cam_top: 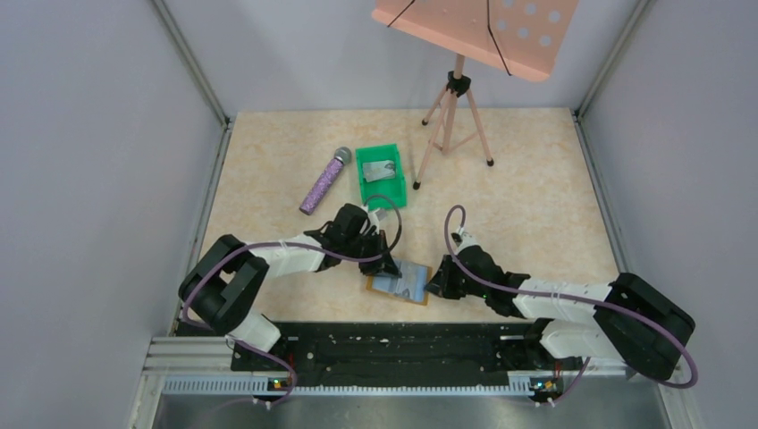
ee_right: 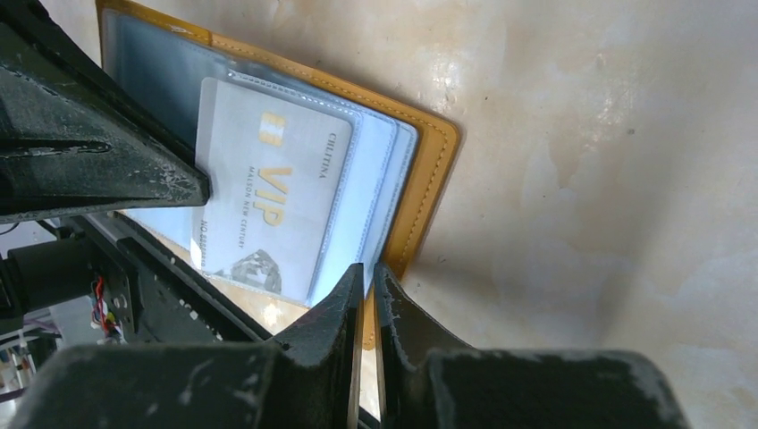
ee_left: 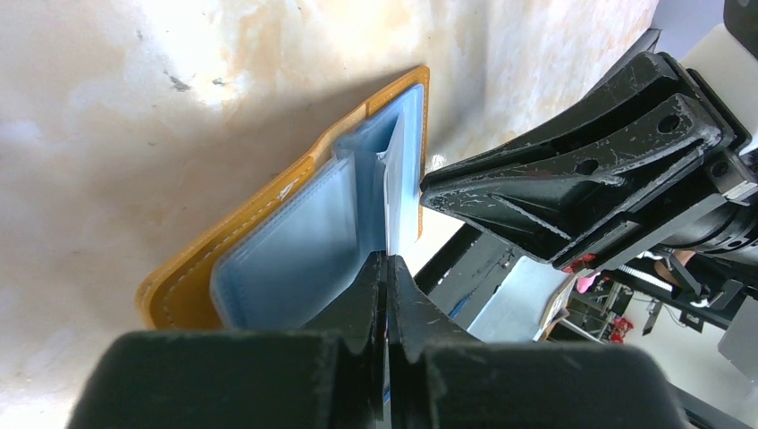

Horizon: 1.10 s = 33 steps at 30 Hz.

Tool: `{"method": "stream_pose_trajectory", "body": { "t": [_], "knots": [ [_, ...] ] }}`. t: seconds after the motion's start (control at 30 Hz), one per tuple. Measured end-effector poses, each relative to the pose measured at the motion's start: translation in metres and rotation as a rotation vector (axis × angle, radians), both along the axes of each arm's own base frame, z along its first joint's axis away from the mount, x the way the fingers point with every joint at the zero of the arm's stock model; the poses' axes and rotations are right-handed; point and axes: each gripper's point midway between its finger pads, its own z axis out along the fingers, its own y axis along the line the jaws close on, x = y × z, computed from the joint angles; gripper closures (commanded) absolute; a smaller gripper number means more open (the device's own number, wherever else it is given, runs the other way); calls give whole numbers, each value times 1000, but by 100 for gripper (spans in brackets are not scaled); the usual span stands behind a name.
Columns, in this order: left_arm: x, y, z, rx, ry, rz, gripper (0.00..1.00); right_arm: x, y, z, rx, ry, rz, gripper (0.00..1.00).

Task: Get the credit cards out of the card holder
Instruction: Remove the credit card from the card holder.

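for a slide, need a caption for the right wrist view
Right gripper jaws pinch the tan edge of the open card holder, a silver VIP card showing inside.

Your two arms match: the left arm [cam_top: 295,256] and the right arm [cam_top: 559,297] each carry a white link between bulky black joint housings, and a purple cable [cam_top: 456,208] runs along each, loose in loops. Your left gripper [ee_left: 387,261] and right gripper [ee_right: 366,270] are matt black, their fingers [ee_left: 357,304] wedge-shaped, tapering to blunt tips, with pale scratches and scuffs all over. From the left wrist, you see round holes through the ribbed side of the right one's finger.
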Motion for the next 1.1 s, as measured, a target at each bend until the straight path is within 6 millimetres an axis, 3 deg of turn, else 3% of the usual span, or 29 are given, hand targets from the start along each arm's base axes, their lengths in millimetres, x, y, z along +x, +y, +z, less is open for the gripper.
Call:
{"method": "stream_pose_trajectory", "body": {
  "t": [0.37,0.47,0.6,0.83,1.1],
  "knots": [
    [-15,-22,3,-17,12,-25,100,15,16,35,49,-63,12,91],
    [-17,-28,0,-22,14,-21,100,14,14,28,28,-46,8,92],
    [-18,-27,-5,-7,14,-12,88,9,7,13,-6,0,-12,93],
    [-16,-26,-7,-10,4,-3,83,5,-2,2,-24,22,-41,93],
    [-17,-29,-3,-48,6,-5,95,4,-4,2,-20,23,-51,93]
  ]
}}
